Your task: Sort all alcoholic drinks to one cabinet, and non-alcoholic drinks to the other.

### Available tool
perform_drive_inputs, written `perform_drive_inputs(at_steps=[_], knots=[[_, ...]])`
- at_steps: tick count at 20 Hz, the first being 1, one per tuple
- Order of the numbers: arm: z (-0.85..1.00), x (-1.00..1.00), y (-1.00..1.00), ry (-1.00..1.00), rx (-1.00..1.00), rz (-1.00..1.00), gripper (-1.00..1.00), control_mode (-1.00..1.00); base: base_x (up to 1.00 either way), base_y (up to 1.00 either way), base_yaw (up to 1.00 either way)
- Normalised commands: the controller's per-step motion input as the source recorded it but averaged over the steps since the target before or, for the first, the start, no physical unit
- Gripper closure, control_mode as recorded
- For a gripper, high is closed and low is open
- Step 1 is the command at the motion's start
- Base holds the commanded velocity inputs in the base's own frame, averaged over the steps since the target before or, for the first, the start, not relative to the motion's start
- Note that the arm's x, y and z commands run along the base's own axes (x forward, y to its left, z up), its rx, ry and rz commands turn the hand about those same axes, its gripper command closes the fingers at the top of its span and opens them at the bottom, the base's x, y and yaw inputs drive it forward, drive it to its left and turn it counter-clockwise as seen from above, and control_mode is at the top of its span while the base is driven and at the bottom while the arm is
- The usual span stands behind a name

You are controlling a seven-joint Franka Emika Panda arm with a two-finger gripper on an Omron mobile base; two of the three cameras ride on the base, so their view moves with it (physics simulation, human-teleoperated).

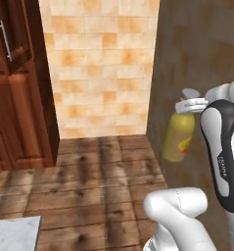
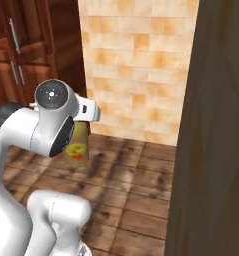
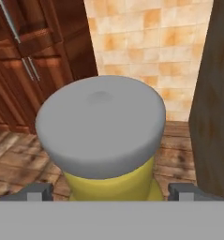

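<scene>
Gripper [image 3: 104, 190] fingers straddle the neck of the large mustard-yellow plastic bottle [image 1: 178, 137] with its broad grey cap [image 3: 100, 124]; the jaws stand wide on either side, and the bottle appears carried clear of the wooden plank floor [image 1: 89, 181], so I judge it pinched just under the cap. In the left base view it hangs at about three o'clock, beside a dark brown panel [image 1: 197, 59]; in the right base view it sits at nine o'clock, half hidden behind the white arm [image 2: 51, 125].

Risks, as I judge them: the hold is high on a heavy, smooth bottle, so a quick swing could let it tilt or slide out. The brown panel is very near, and a turn toward it could knock the bottle loose.

The tall reddish-brown wooden cabinet [image 1: 15, 83] with silver bar handles [image 2: 13, 37] stands at ten o'clock, well apart from the bottle. Its lower doors look closed and an upper door stands open, but its contents cannot be told.
</scene>
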Motion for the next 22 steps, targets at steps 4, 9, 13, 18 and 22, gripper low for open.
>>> perform_drive_inputs(at_steps=[4,9,13,18,22], knots=[[0.0,0.0,0.0,0.0,0.0,0.0,1.0,1.0,1.0,-0.02,0.58],[0.0,0.0,0.0,0.0,0.0,0.0,1.0,1.0,1.0,-0.21,0.65],[0.0,0.0,0.0,0.0,0.0,0.0,1.0,1.0,0.76,-0.1,0.73],[0.0,0.0,0.0,0.0,0.0,0.0,1.0,1.0,0.15,0.1,0.79],[0.0,0.0,0.0,0.0,0.0,0.0,1.0,1.0,0.22,0.23,0.71]])
